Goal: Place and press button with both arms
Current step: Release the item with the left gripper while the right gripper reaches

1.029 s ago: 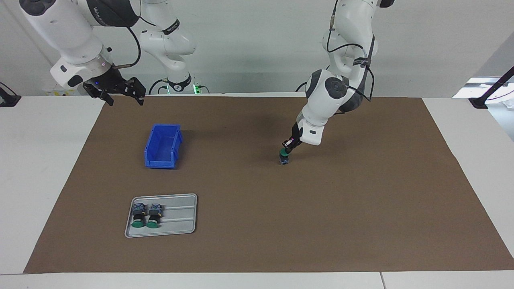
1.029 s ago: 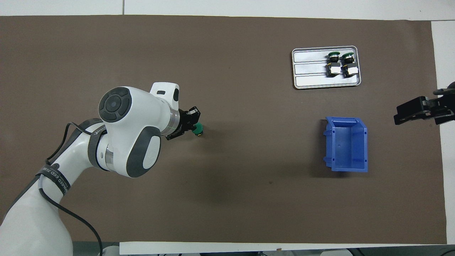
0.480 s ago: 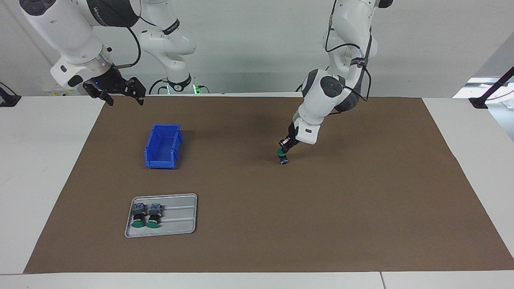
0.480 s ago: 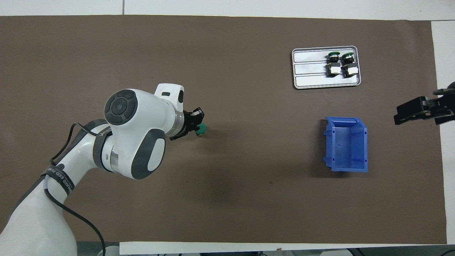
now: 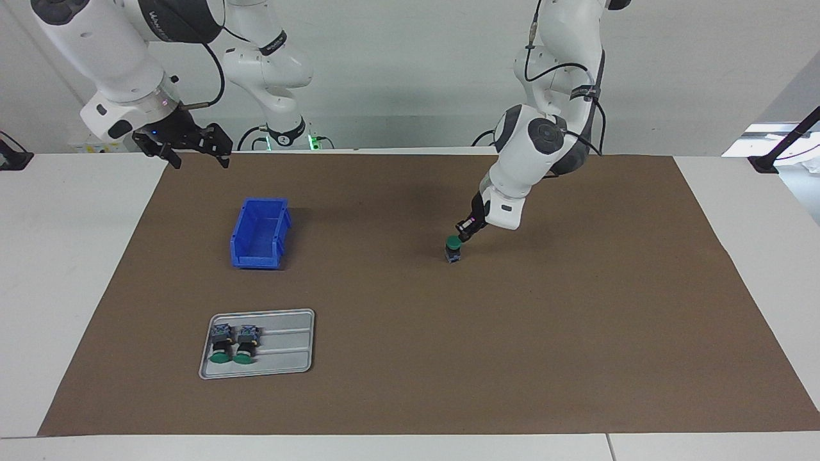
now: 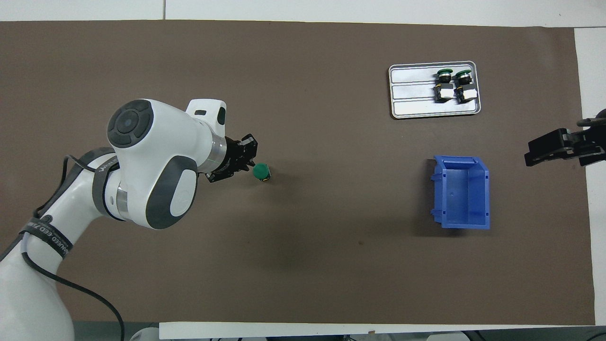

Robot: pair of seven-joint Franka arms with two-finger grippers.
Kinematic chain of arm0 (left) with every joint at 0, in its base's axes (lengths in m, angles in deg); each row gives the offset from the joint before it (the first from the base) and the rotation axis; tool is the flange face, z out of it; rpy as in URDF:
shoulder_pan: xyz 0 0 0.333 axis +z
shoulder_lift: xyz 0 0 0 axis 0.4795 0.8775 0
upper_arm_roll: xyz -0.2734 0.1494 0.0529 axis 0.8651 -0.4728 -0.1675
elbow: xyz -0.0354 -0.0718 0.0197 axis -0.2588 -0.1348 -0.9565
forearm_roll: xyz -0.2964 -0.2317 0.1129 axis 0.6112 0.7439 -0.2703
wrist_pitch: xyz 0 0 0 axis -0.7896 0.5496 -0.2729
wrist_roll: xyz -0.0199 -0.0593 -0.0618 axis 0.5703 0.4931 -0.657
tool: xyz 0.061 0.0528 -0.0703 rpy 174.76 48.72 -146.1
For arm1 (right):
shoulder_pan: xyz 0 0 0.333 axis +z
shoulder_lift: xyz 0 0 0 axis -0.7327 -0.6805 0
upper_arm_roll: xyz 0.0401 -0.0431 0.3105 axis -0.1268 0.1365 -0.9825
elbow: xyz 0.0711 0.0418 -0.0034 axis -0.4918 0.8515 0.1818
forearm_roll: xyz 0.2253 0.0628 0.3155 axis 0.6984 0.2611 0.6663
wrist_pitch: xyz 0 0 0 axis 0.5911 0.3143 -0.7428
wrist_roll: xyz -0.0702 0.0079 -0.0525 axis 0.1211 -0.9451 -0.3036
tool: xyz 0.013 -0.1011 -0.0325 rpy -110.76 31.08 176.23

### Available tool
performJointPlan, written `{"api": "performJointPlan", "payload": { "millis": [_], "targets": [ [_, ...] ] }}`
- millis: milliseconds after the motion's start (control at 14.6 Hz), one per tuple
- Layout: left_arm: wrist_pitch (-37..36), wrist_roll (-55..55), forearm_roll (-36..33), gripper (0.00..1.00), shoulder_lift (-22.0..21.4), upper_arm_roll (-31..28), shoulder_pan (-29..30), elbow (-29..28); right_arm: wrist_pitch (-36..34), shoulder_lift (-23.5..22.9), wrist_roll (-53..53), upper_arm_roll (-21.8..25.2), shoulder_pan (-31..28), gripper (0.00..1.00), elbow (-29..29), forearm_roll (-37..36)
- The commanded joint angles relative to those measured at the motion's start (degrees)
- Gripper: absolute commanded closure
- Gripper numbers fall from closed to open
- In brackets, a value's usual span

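**Facing view: button placed upright, second arm not yet in play**

Facing view shows you the button (image 5: 453,248) standing upright on the brown mat (image 5: 576,333) of the desk, green cap up and square block down, well apart from the blue bin (image 5: 259,233) toward the left arm's end. Nothing holds it. The left gripper (image 5: 466,231) hangs just above and beside the cap, clear of it; you cannot tell from either view how far its jaws are parted. The overhead view agrees, with a sliver of mat between the gripper tip and the cap.

Judge the placing as done: the button stands on its own. Whether the cap has had a press you cannot read from this moment.

The right gripper (image 5: 189,146) waits over the mat's edge, to the right of the blue bin in the overhead view, jaws spread and empty. Its part in the job looks undone.

Two more buttons (image 5: 233,342) lie on their sides in the grey tray (image 5: 288,346), which sits farther from the robots than the blue bin. If they belong to the task, most of it remains.
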Motion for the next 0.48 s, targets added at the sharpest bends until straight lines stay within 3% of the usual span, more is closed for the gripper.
{"api": "performJointPlan", "payload": {
  "millis": [0, 137, 412],
  "targets": [
    [-6.0, 0.3, -3.2, 0.52, -1.9, -0.2, 3.0, 2.6, 0.1, 1.5, -1.3, -0.4, -0.2, 0.01, 1.6, 0.2],
    [-10.5, 0.8, -6.7, 0.0, -2.2, -0.2, 5.3, 5.3, 2.1, 1.3, -1.3, -1.1, 1.3, 0.01, 1.6, 0.4],
    [-16.8, 5.8, -11.2, 0.0, -2.9, -0.4, 12.0, 7.2, 9.5, 0.5, 2.9, -1.2, 8.4, 0.01, 1.6, 5.1]
  ]
}}
